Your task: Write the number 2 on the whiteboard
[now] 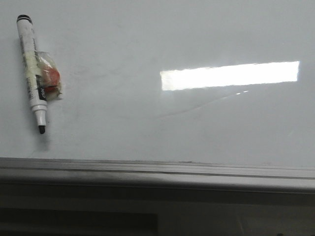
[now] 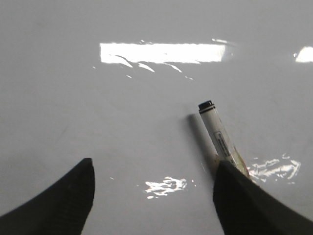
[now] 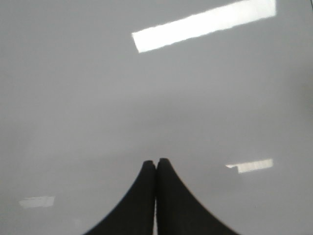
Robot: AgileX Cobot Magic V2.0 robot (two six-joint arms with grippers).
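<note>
The whiteboard [image 1: 147, 123] fills the front view, glossy white-grey, with a grey metal rail [image 1: 157, 172] along its near edge. No drawn number 2 shows on it. A white marker [image 1: 32, 73] with a black tip lies on the board at the far left, uncapped, with clear tape and a red lump on its barrel. In the left wrist view my left gripper [image 2: 152, 169] is open just above the board, and the marker [image 2: 217, 137] lies partly under one finger. My right gripper [image 3: 156, 164] is shut and empty above the bare board [image 3: 98, 107]. Neither gripper shows in the front view.
A bright rectangular light reflection [image 1: 229, 75] lies on the board right of centre, with a faint curved glare line below it. Below the rail is a dark band at the table's front.
</note>
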